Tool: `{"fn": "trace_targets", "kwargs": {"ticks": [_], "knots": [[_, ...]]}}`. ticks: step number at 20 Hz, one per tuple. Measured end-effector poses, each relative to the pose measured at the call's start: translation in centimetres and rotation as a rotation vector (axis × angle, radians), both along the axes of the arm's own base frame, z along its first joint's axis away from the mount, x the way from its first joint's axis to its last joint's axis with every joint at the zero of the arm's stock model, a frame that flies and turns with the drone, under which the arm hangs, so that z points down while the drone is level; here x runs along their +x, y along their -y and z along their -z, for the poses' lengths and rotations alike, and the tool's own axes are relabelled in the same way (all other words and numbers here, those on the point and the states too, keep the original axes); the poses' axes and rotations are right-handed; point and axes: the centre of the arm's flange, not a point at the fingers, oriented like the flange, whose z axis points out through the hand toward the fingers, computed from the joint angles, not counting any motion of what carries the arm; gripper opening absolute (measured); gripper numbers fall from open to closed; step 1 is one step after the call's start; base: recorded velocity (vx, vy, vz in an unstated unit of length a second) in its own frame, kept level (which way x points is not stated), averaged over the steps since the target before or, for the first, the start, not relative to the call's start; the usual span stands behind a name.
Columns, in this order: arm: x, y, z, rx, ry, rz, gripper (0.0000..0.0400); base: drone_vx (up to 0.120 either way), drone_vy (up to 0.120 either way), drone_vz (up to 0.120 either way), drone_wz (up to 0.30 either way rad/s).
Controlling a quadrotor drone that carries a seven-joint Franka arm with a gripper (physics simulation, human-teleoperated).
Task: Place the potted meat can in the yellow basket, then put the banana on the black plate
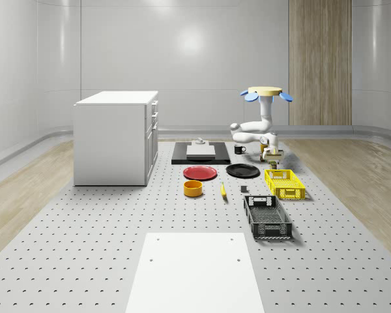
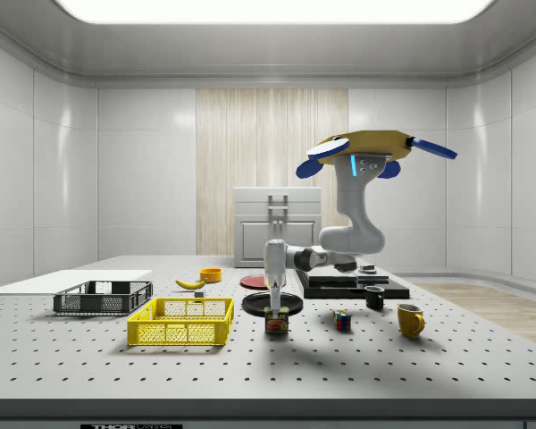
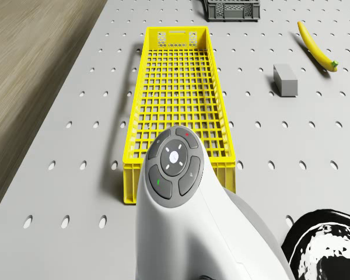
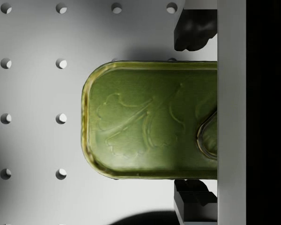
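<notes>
The potted meat can [image 4: 150, 119], with its green embossed lid, stands on the perforated table just beyond the far end of the yellow basket [image 1: 285, 183]. My gripper [image 2: 276, 309] points straight down over the can [image 2: 277, 323], open, with one finger [image 4: 192, 28] on each side of it. The drone [image 1: 267, 94] hovers above this spot with the arm folded beneath it. The banana [image 1: 223, 190] lies on the table, apart from the black plate [image 1: 242, 171]. From the drone, the yellow basket [image 3: 134, 116] stands empty and the banana [image 3: 315, 46] lies to the right of it.
A black basket [image 1: 267, 216] sits in front of the yellow one. A red plate [image 1: 200, 173], orange bowl [image 1: 193, 188], black mug [image 1: 239, 149], dark tray [image 1: 201, 152] and white cabinet [image 1: 116, 137] stand to the whole-scene view's left. A Rubik's cube [image 2: 342, 320] and yellow mug [image 2: 410, 320] are near the can.
</notes>
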Motion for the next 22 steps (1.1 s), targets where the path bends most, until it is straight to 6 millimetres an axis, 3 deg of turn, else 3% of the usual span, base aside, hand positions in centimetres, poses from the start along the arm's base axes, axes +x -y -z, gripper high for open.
{"fn": "trace_targets", "kwargs": {"ticks": [11,15,22], "knots": [[0.0,0.0,-0.83,0.0,0.0,0.0,0.04,0.0,0.0,0.0,0.0],[0.0,-0.01,-0.87,0.0,0.0,0.0,0.031,0.0,0.0,0.0,0.0],[0.01,-0.04,-0.9,-0.004,-0.001,-0.009,0.0291,0.0,0.0,0.0,0.0]]}}
